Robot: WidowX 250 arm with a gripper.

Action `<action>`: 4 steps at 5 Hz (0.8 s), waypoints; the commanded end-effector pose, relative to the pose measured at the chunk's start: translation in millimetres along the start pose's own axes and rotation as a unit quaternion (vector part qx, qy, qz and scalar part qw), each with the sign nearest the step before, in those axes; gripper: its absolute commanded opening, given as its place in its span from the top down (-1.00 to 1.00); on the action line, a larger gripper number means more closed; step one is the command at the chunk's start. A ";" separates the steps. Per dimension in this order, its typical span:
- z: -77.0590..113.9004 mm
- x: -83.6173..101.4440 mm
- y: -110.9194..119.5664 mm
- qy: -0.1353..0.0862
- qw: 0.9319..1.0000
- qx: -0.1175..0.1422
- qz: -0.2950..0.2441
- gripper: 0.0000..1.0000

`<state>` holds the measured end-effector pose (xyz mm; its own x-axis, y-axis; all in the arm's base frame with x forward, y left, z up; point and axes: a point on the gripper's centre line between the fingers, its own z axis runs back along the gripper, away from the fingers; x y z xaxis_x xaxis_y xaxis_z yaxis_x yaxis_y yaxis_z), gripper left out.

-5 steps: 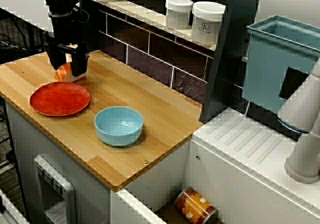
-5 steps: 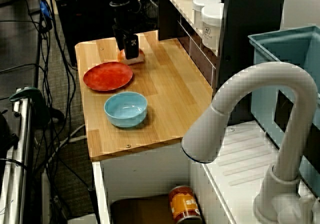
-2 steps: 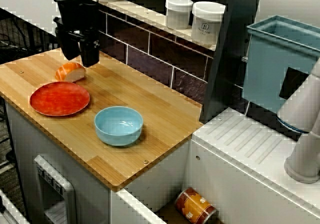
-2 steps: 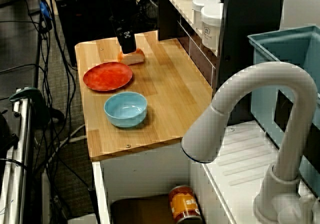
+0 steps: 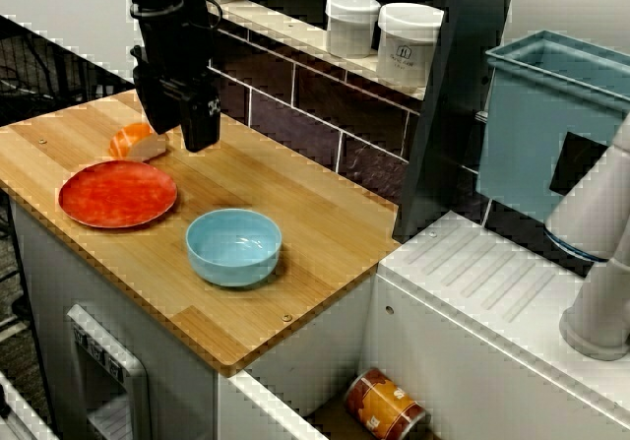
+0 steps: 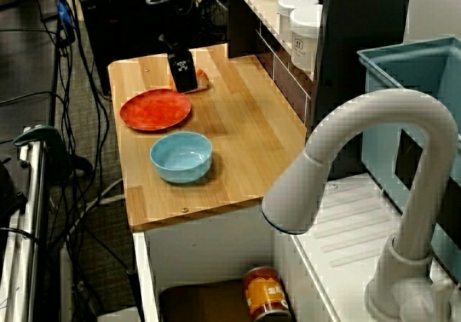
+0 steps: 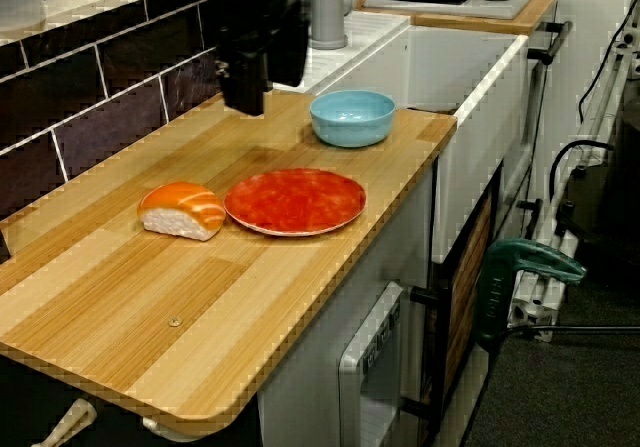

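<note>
Nearest you, the blue bowl (image 5: 234, 246) is empty, and so is the red plate (image 5: 117, 193) behind it. The salmon sushi (image 7: 183, 210) lies on the wooden counter (image 5: 295, 214) just beside the plate's rim. The gripper (image 5: 179, 133), down around the sushi a second ago, now hangs raised and off toward the bowl, jaws apart and holding nothing. The view from the counter's end shows you the sushi whole, while in the high view from the side the gripper covers most of it.

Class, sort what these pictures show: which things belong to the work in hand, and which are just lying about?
In hand: gripper, open; salmon sushi nearest it.
Lying about: red plate, blue bowl, white jars, can.
</note>
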<state>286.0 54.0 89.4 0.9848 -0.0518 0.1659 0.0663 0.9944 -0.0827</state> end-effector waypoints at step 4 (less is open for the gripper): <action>-14.6 -45.8 -44.6 -0.032 0.998 0.020 0.040 -1.00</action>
<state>249.6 13.0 62.9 0.9790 0.0348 0.2008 -0.0230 0.9979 -0.0609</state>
